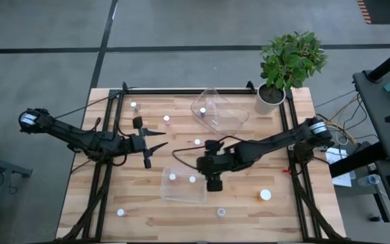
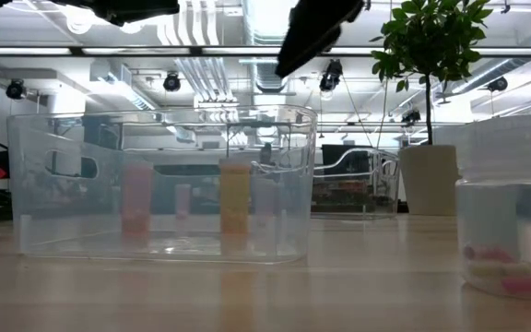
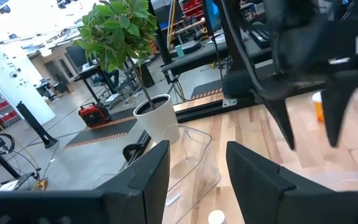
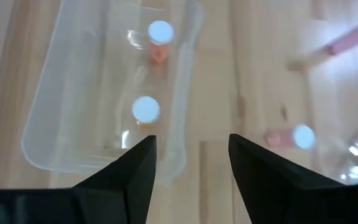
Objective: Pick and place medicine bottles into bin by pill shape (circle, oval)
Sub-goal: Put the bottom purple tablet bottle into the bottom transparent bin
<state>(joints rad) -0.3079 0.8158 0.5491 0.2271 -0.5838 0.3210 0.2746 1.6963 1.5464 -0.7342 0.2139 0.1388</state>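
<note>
Two white-capped medicine bottles [image 1: 172, 177] [image 1: 192, 179] stand in the near clear bin [image 1: 181, 195]. They also show in the right wrist view [image 4: 160, 31] [image 4: 146, 110]. One bottle [image 1: 202, 110] is in the far clear bin [image 1: 229, 118]. Several more bottles stand loose on the table, among them one at centre [image 1: 197, 141], one at the far left [image 1: 133, 105] and a larger one at the near right [image 1: 265, 195]. My right gripper [image 1: 213, 184] [image 4: 191, 146] hangs open and empty above the near bin's right end. My left gripper [image 1: 154, 144] [image 3: 197, 180] is open and empty left of centre.
A potted plant [image 1: 276, 88] stands at the table's far right corner. Black frame rails [image 1: 107, 169] run along both sides of the table. Loose bottles [image 1: 221, 212] [image 1: 120, 212] stand near the front edge. One bottle [image 2: 510, 221] stands close in the low view.
</note>
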